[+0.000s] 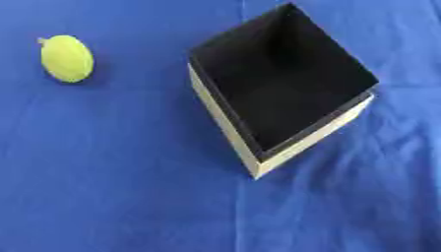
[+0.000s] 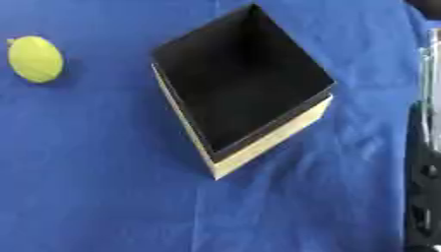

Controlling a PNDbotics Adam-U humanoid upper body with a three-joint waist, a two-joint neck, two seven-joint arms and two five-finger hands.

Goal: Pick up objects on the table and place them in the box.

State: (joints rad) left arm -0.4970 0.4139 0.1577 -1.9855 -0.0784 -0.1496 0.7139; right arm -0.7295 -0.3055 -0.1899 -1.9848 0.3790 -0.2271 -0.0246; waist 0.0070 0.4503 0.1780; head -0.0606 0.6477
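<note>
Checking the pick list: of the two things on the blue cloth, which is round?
The yellow-green oval fruit, at far left; the black-lined open box is angular.

A blue cloth [image 1: 112, 187] covers the table, bare across the lower left of the frame. An open box [image 1: 226, 118] stands right of centre, dark inside. A yellow-green fruit [image 1: 66, 58] lies upper left, well apart from the box.
</note>
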